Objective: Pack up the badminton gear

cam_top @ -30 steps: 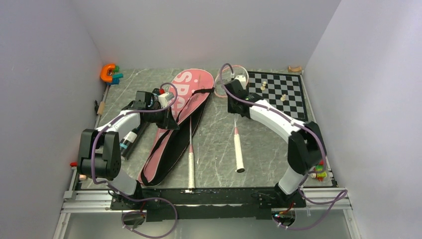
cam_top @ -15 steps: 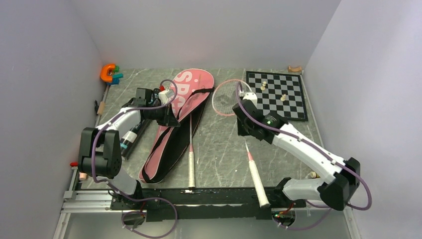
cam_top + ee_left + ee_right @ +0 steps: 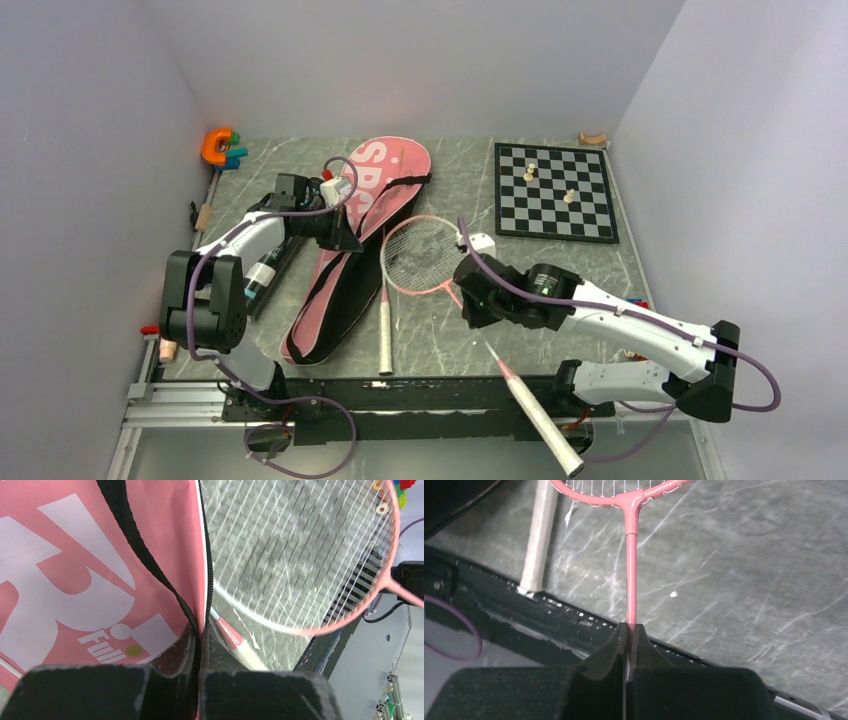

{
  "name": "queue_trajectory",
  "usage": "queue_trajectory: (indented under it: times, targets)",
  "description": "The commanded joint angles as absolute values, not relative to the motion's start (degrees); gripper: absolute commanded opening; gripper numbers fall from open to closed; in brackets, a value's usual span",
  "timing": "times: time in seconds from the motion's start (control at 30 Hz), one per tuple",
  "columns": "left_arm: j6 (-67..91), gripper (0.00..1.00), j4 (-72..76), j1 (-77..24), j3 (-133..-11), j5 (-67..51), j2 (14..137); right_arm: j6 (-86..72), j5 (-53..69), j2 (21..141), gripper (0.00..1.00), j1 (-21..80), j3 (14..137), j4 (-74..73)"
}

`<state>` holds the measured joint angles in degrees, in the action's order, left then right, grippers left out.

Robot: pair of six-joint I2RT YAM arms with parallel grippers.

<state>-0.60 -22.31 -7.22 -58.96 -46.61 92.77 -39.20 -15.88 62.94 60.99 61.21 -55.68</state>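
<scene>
Racket, pink-framed, is held by its thin shaft in the right pincer, clamped tight, with its head just beside the pink SPORT bag on the desk. The left pincer pinches the bag's black edge. Likely troubles are the shaft twisting in that narrow grip, or the head snagging the strap.

A: Obstructions, left half?
B: Bag, diagonal; tube beside its left edge, partly under the left arm; lying racket along its right edge; slanting racket just right of that, handle past the near edge.
A: Open passage?
B: Bare table between chessboard and right arm; strip between bag top and chessboard.
</scene>
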Motion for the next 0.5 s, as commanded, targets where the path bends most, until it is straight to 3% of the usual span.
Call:
queue_trajectory:
  times: [0.0, 0.47]
  targets:
    - [-0.85, 0.00, -21.98, -7.60, -62.02, -47.37, 93.06, -43.91, -15.50, 65.06, 0.00, 67.39, 61.26, -52.83]
    - [-3.87, 0.00, -25.46, -8.85, -62.94, -46.81, 92.04, -42.15, -21.46, 79.64, 0.00, 68.81, 61.53, -34.79]
